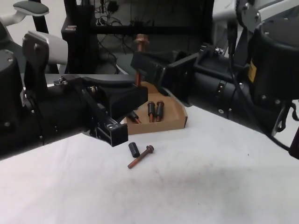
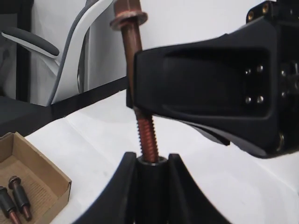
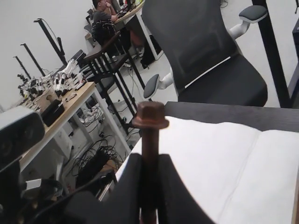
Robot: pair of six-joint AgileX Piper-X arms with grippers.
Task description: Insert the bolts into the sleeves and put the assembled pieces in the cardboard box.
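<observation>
Grips upright sleeve (image 2: 152,193) in left claw (image 2: 150,163); pinches bolt (image 3: 152,116) in right claw (image 3: 149,161) just above, tip in sleeve.

That copper-coloured metal bolt (image 2: 132,49) looks dull, threads rough. The brown cardboard box (image 2: 35,179) is matt, and the white cloth worktop (image 2: 93,140) is a bit wrinkled.

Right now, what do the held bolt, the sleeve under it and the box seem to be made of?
The bolt looks like metal with a coppery finish: cut threads, slight sheen. The sleeve is matte black, perhaps plastic or coated metal; I cannot tell which. The box looks like brown cardboard: plain, dull walls.
</observation>
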